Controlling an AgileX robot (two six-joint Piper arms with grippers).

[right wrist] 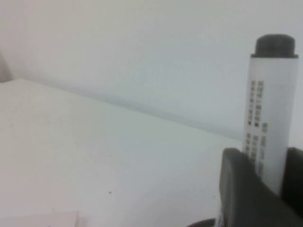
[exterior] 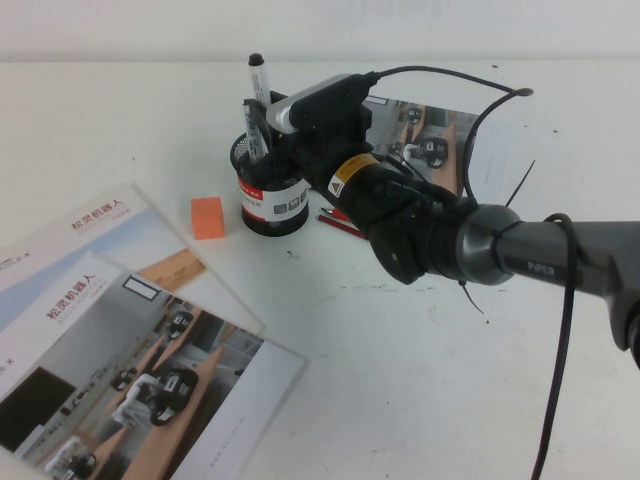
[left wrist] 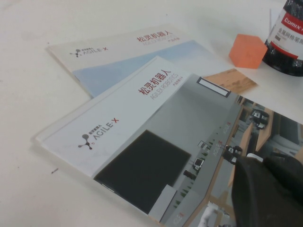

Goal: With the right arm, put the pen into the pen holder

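The pen [exterior: 258,88], a white-grey marker with a black cap, stands upright with the cap on top. My right gripper [exterior: 261,133] is shut on its lower barrel, directly over the mouth of the pen holder [exterior: 270,200], a black mesh cup with a white-and-red label. The pen's lower end is at the cup's rim, hidden by the fingers. In the right wrist view the pen [right wrist: 271,109] sits between the two black fingers [right wrist: 239,189]. My left gripper [left wrist: 265,191] hovers over a brochure, left of the holder [left wrist: 289,42].
An orange block [exterior: 208,217] lies left of the holder. Two AgileX brochures [exterior: 150,380] cover the front left of the table. Red pens [exterior: 338,218] lie under the right arm beside the holder. A printed sheet [exterior: 428,140] lies behind the arm.
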